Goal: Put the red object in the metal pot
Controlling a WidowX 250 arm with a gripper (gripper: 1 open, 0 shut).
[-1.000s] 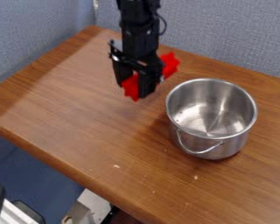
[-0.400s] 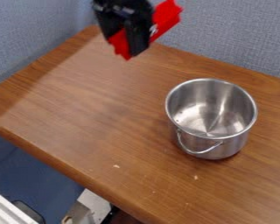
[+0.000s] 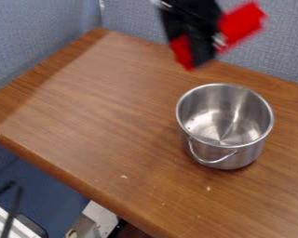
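Fingers (image 3: 196, 42) are grasping the red object (image 3: 238, 22), holding it tilted in the air at about twelve o'clock of the metal pot (image 3: 225, 125), which is standing on the wooden surface (image 3: 89, 112).

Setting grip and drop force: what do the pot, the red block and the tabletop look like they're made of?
Pot: polished metal, probably steel; mirror-like reflections inside.
Red block: matte, uniform colour; likely plastic or painted wood, blurred.
Tabletop: wood or wood-look laminate; visible grain, slight sheen.
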